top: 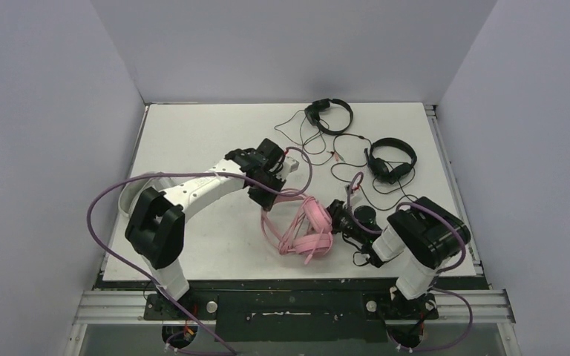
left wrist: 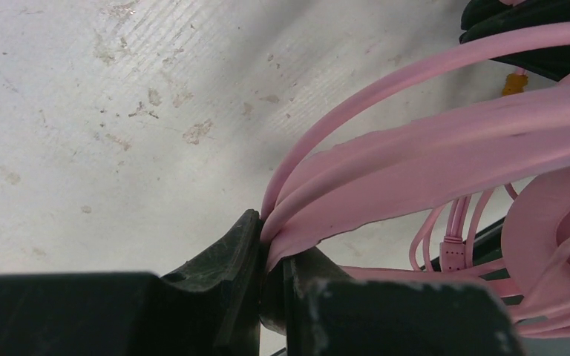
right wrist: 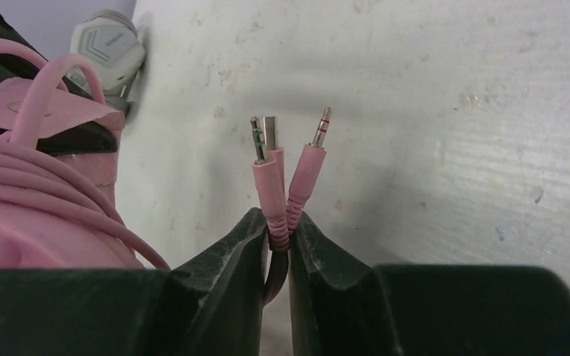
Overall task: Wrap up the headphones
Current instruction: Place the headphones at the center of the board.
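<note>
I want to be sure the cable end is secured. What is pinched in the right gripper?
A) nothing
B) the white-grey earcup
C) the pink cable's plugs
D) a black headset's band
C: in the right wrist view the right gripper is shut on the pink plugs, whose metal tips stick out beyond it.

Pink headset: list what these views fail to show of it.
Top external: plugs of the pink headset, hidden by the right gripper.
Left wrist: the far part of its loops; the right edge cuts it off.
Right wrist: the cable below the plugs, hidden inside the gripper.
</note>
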You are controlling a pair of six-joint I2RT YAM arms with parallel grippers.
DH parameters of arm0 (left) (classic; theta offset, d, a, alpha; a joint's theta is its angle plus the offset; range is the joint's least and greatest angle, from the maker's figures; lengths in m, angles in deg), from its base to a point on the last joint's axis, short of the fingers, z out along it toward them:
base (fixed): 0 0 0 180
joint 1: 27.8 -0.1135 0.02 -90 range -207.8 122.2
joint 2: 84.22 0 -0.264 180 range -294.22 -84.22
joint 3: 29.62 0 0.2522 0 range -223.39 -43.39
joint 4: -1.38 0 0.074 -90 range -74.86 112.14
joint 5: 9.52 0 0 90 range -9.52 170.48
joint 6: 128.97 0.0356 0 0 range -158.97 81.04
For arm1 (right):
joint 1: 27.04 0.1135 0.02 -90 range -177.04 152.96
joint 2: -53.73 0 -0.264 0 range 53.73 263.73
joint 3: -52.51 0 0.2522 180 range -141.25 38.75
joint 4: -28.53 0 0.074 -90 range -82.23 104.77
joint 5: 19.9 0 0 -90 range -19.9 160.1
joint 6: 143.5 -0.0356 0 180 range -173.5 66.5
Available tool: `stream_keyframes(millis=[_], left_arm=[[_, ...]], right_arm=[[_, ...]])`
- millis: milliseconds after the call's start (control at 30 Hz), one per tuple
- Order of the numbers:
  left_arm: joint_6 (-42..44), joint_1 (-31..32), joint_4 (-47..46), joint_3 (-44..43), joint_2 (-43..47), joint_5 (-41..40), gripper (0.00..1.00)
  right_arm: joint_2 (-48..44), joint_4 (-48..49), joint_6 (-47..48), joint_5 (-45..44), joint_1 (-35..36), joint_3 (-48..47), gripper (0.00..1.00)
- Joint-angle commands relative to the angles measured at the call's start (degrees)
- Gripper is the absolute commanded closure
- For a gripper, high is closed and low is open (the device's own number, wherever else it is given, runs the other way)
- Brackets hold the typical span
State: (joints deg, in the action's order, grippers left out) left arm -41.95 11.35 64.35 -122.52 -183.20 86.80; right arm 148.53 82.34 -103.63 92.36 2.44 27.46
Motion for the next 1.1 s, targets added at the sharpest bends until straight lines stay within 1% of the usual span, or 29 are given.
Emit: stream_keyframes(millis=[0, 133, 300, 433, 533, 567, 700, 767, 833, 933, 1000, 1067], left_arm=[[2.7, 2.4, -3.2, 0.7, -2.8, -1.9, 1.0], [4.5, 4.5, -3.1, 0.9, -5.6, -8.7, 1.0], [5.8, 6.6, -4.7, 2.1, -7.2, -13.4, 1.0], [5.9, 6.8, -5.2, 2.0, -7.3, -15.6, 1.0], [5.7, 6.8, -4.4, 1.2, -7.6, -16.1, 1.0], [5.7, 6.8, -4.2, 0.9, -7.9, -16.2, 1.0], [5.8, 6.8, -4.1, 0.4, -8.6, -17.9, 1.0], [5.8, 6.7, -3.7, -0.4, -9.4, -18.8, 1.0], [5.7, 6.7, -3.6, -1.1, -9.8, -19.4, 1.0], [5.9, 6.8, -3.9, -1.6, -9.7, -20.0, 1.0], [5.8, 6.8, -4.1, -1.7, -9.5, -20.3, 1.0], [5.3, 6.7, -3.7, -2.0, -9.3, -20.0, 1.0]], right_arm=[[5.7, 19.6, 0.5, -5.6, 1.5, 1.1, 0.81], [12.3, 27.4, -0.9, -4.9, 0.3, 2.5, 0.77], [19.0, 34.4, -4.9, -2.4, -2.7, 2.9, 0.73], [19.4, 33.3, -5.9, -2.9, -4.1, 3.0, 0.69], [17.8, 28.9, -5.4, -4.2, -4.7, 2.9, 0.58], [17.1, 27.9, -5.2, -4.7, -4.7, 3.1, 0.56], [12.2, 19.1, -4.1, -6.4, -5.3, 2.7, 0.56], [8.2, 13.2, -2.8, -7.2, -5.2, 2.1, 0.54], [3.6, 6.0, -1.5, -9.1, -5.3, 1.4, 0.48], [-5.2, -9.3, 1.5, -12.6, -5.2, -1.7, 0.43], [-10.9, -19.1, 3.1, -14.9, -5.3, -4.0, 0.35], [-15.3, -26.6, 5.0, -15.9, -5.5, -6.5, 0.27]])
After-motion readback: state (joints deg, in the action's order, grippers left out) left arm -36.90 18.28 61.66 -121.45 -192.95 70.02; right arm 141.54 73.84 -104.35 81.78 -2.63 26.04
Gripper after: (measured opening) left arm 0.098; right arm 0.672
